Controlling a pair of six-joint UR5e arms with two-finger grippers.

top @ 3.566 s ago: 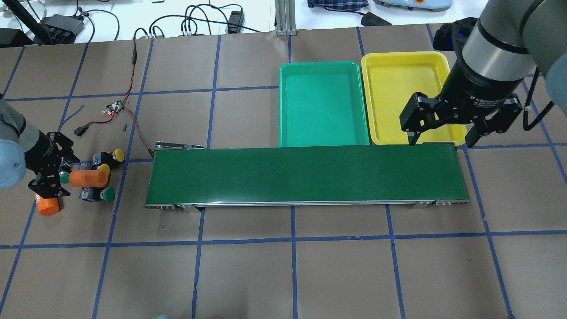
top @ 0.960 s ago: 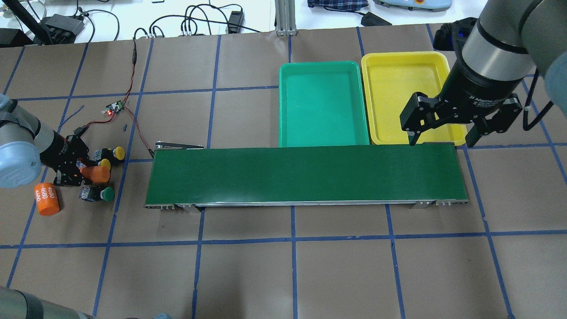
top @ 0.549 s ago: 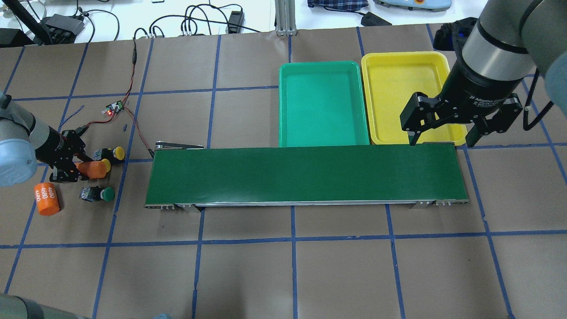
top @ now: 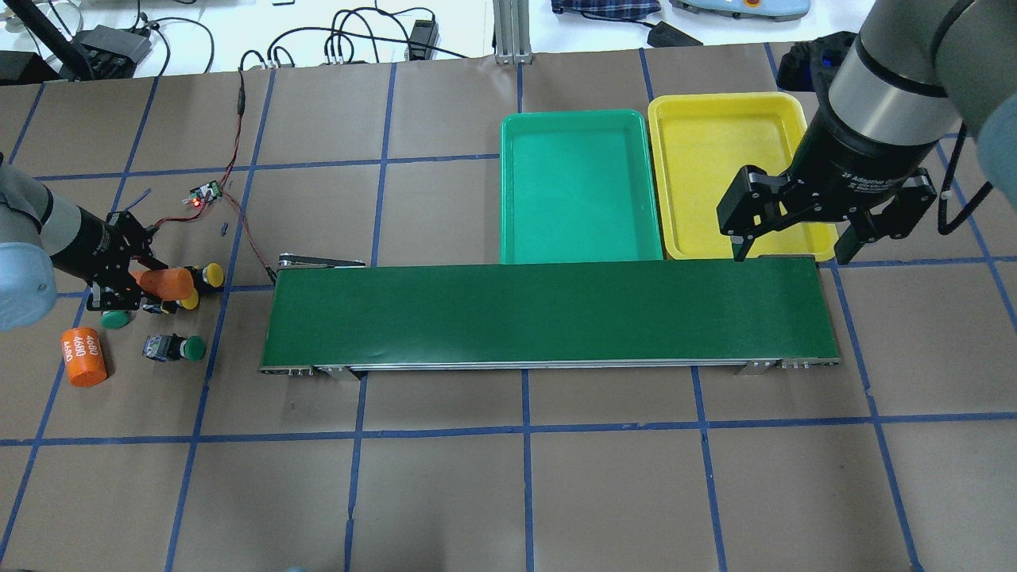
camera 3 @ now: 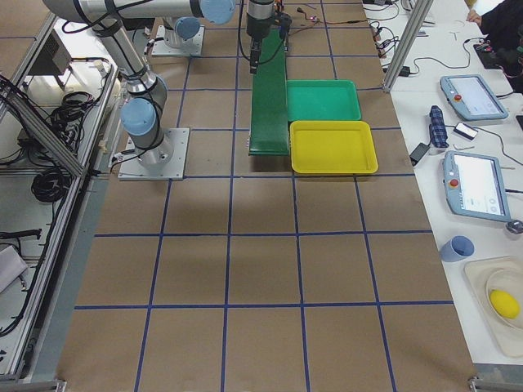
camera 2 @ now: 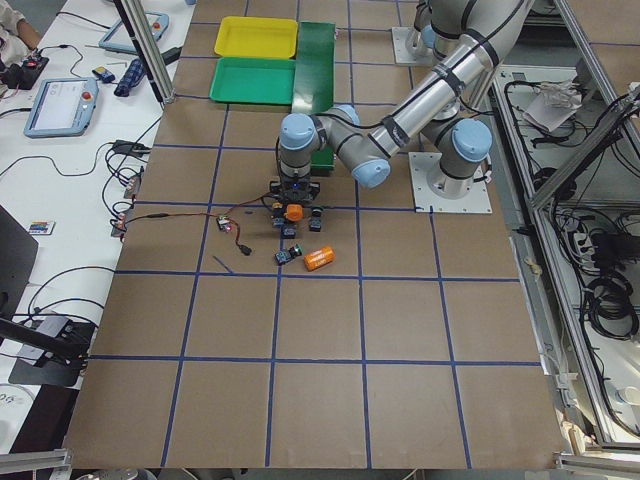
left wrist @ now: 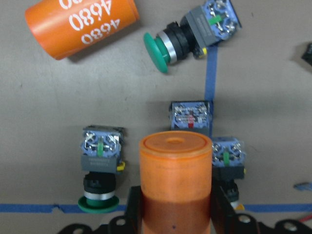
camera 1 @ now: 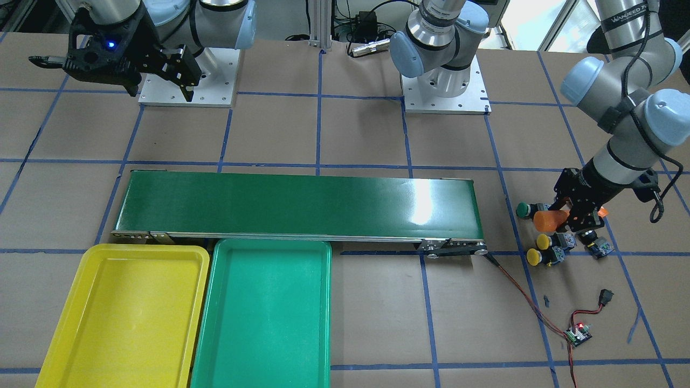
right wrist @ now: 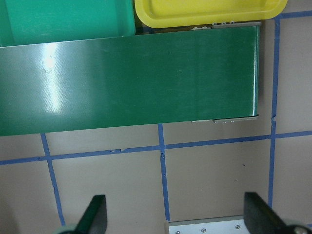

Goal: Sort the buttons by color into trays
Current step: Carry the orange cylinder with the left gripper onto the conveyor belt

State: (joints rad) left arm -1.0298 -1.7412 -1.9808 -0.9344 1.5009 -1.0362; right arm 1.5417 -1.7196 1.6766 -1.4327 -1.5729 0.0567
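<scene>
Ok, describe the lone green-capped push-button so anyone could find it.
Beyond the left-arm end of the long dark-green conveyor belt lies an orange cylinder printed 4680. The small push-button sits between them, green-capped, apart from the other three buttons clustered at the left gripper.

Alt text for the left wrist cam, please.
The left gripper holds a plain orange cylinder between its fingers, in front of four push-buttons on brown paper; two show green caps. An orange cylinder printed 4680 lies top left.
</scene>
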